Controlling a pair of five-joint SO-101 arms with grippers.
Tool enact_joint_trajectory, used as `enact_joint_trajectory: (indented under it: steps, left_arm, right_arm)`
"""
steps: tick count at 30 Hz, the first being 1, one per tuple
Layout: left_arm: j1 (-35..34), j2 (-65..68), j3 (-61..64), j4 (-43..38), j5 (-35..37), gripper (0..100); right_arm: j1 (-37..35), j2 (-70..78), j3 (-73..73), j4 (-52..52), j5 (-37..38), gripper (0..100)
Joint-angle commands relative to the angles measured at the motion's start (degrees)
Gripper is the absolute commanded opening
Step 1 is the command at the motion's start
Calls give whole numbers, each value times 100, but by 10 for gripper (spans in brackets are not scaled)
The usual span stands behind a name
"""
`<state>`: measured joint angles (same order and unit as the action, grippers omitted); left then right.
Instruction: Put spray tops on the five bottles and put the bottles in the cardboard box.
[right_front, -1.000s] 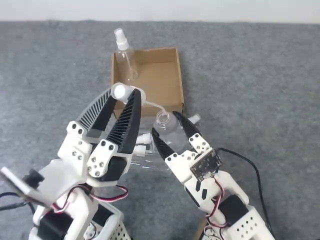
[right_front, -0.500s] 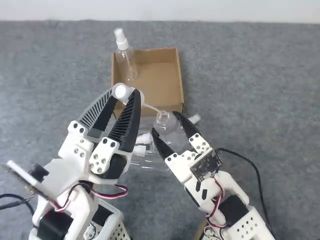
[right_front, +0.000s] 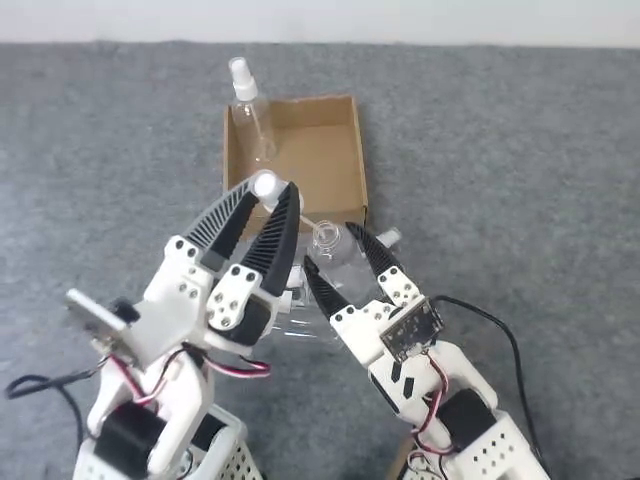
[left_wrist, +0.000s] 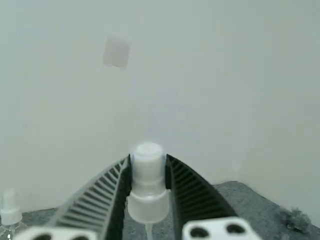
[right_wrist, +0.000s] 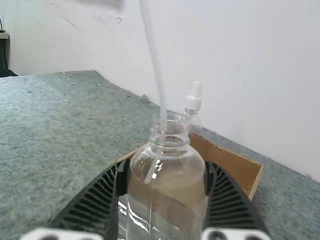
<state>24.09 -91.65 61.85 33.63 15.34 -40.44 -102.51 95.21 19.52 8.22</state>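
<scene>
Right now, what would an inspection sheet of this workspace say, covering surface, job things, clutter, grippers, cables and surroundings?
Surface: grey carpet.
Job's things: box open, with one capped bottle standing in a far corner; more bottles lying beneath the arms, count unclear.
Clutter: none clearly seen.
Grippers: left gripper shut on a spray top; right gripper shut on an open bottle; the top's tube enters its neck.
Cables: black cable beside the right arm; red wires on the left arm.
Surroundings: white wall.
</scene>
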Motion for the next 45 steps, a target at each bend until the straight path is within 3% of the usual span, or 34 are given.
enact_joint_trajectory:
  steps: [1, 10, 25, 31, 45]
  left_arm:
    - [-18, -9, 57, 9, 79, 13]
    - [0, 0, 681, -519, 79, 13]
    - [229, 9, 1095, -519, -211, 13]
    - [633, 0, 1367, -554, -229, 13]
    - [633, 0, 1675, -818, -229, 13]
  right_arm:
    - [-13, -40, 132, -22, 70, 101]
    - [-13, -57, 132, 101, 70, 101]
    - [295, -101, 132, 101, 105, 101]
    - [303, -110, 132, 66, 114, 101]
    - [303, -110, -35, 92, 123, 101]
